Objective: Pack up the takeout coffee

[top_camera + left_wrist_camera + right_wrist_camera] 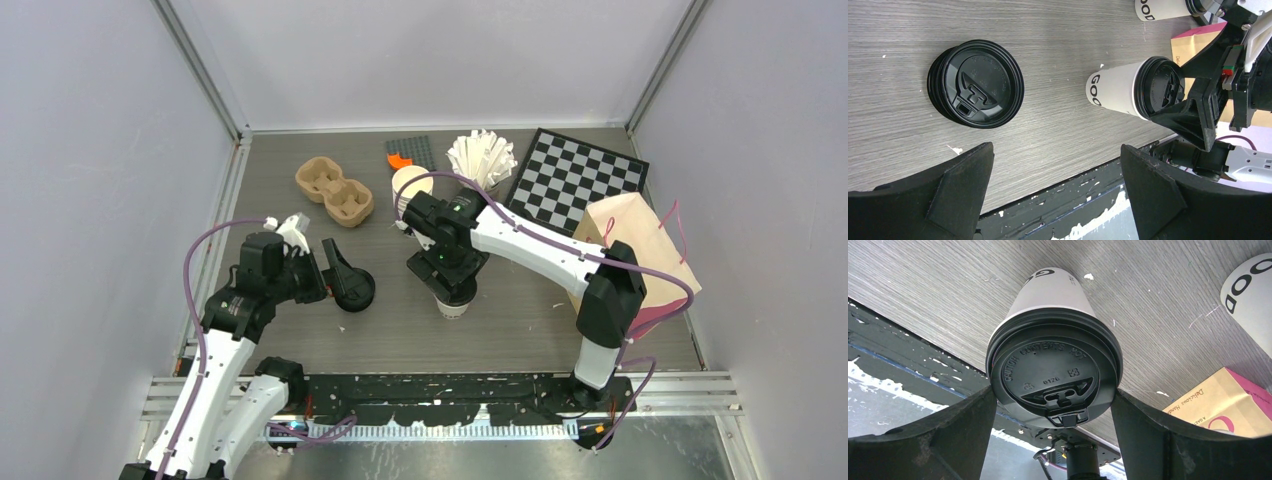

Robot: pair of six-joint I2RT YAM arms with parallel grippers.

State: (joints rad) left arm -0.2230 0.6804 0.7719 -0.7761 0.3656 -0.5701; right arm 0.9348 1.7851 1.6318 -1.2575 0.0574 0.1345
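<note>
Coffee cup point(1053, 365) upright, right tool point(1052, 396) clamped on its lid; left tool point(1055, 150) wide apart by stacked black lids point(977, 85).

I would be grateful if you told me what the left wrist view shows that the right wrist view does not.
Only the left wrist view: a stack of loose black lids beyond the open left gripper. Only the right wrist view: readable raised lettering on the lid of the lidded cup. Both: that cup upright on the grey table with the right gripper touching both sides of its lid, a second cup and the paper bag.
</note>
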